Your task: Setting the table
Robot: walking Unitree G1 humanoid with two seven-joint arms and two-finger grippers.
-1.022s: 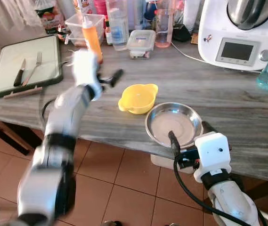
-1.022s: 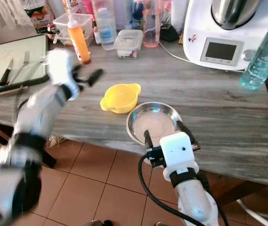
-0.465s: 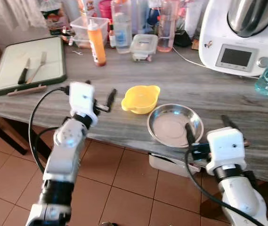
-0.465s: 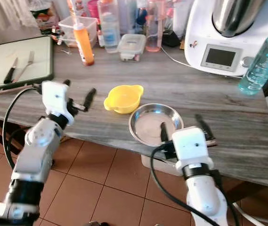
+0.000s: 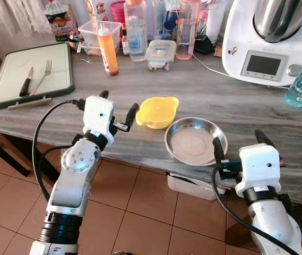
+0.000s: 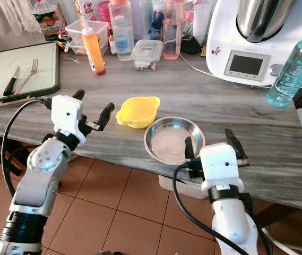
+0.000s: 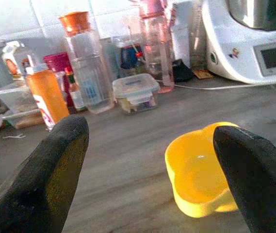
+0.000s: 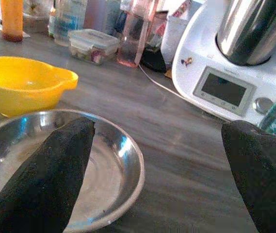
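A: Start at the fingers. How do they stand?

B: Both pairs are spread wide and hold nothing. The left gripper [image 5: 118,110] hovers over the near edge of the table [image 5: 235,106], and the yellow bowl [image 5: 157,111] lies just beyond its fingertips, slightly toward the robot's right. The right gripper [image 5: 238,146] sits at the table's near edge, one finger over the rim of the steel bowl [image 5: 196,141] and the other outside it.

A: So which arm for which piece?

B: By my reading, the left is nearer the yellow bowl, the right the steel one — each already faces its own. The two bowls lie just beside each other, almost touching.

A: And the bowls themselves?

B: The yellow one is plastic-looking, upright and empty, with two small lug handles. The steel one is shallow, shiny and empty, with a thin rolled rim — likely slippery to pinch.

A: Cutlery?

B: A knife [image 5: 24,82] and fork [image 5: 42,75] lie lengthwise on the green tray [image 5: 10,66], well away on the left.
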